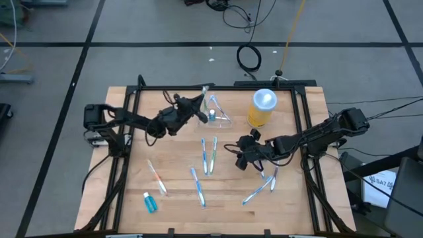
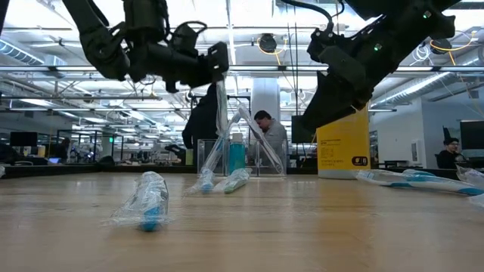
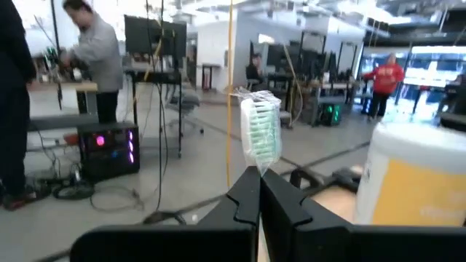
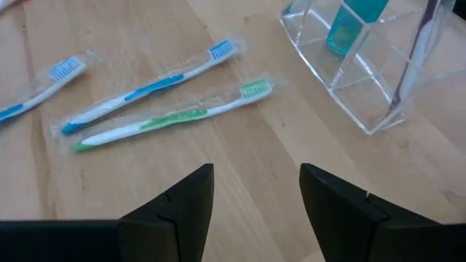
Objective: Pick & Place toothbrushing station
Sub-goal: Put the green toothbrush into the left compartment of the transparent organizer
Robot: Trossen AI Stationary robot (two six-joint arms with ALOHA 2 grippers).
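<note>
Two dark arms reach over the wooden desk (image 1: 172, 198), and we see each one's tool plainly. The left tool (image 1: 200, 104) hangs above the far middle of the desk, its fingers pinched tight on a wrapped toothbrush with green bristles (image 3: 260, 131), which stands upright from the fingertips in the left wrist view. Just beside and under it sits the toothbrushing station (image 1: 219, 114), a clear, colourless plastic holder; a small blue bottle (image 2: 237, 155) stands inside it, as the low view shows. The right tool (image 1: 243, 158) hovers near the middle of the desk with its fingers partly open and nothing between them.

Beside the station, toward the right arm, stands a yellow jar (image 1: 261, 109) with a white lid. Across the pale wood planks we count several wrapped toothbrushes: a blue and a green pair (image 1: 209, 155) near the centre, more (image 1: 261, 188) close to the right arm, and others toward the near edge. A small blue bottle in wrap (image 1: 150, 202) lies near the front left.

A black frame (image 1: 122, 158) borders the desk on both sides. Around it lies grey floor with dark seams and a coiled black cable (image 1: 249, 58). Beyond, the room is an open workshop with benches and monitors, where we see a person in a grey top (image 3: 98, 62) and another in red (image 3: 386, 80).
</note>
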